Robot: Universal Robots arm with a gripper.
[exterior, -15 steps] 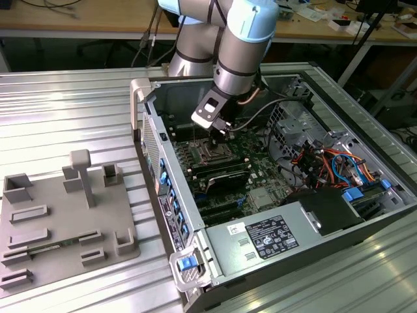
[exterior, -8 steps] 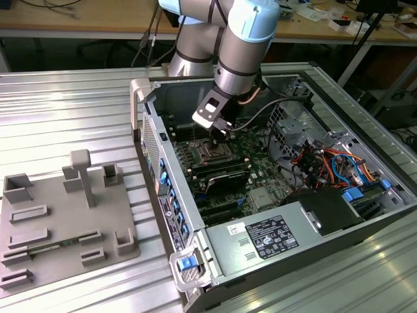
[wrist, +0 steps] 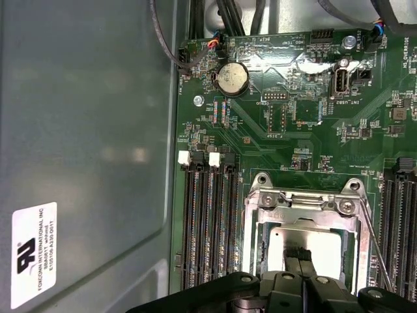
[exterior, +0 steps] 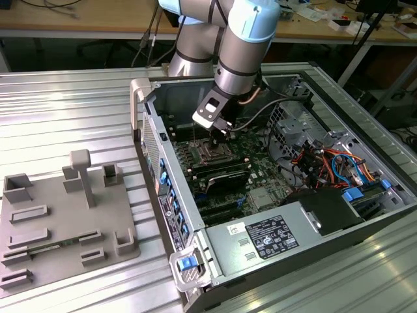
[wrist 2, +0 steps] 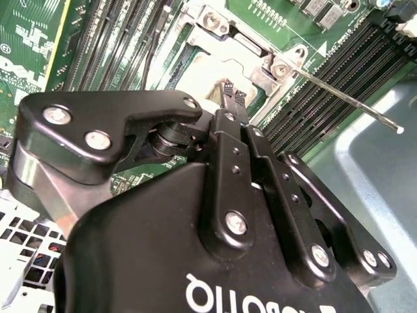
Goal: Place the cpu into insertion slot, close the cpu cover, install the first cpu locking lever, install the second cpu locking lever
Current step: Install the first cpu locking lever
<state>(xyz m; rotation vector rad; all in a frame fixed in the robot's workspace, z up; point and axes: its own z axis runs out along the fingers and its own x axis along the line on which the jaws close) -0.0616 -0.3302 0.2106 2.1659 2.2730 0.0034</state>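
The gripper (wrist 2: 232, 98), black fingers pressed together on nothing, is seen over the cpu (wrist: 320, 251), which is partly hidden behind the gripper, seated in the insertion slot (exterior: 212, 151) and framed by the cpu cover (wrist: 305, 207). A white printed label (wrist: 34, 254) is stuck on the case wall (wrist: 91, 130). A thin lever rod (wrist 2: 345, 101) juts over the memory slots (wrist: 208, 228).

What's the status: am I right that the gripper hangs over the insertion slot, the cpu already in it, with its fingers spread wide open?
Not quite. The gripper does hang over the insertion slot, and the cpu lies in it, but the fingers are shut, tips together, not spread wide. Both wrist views show this.
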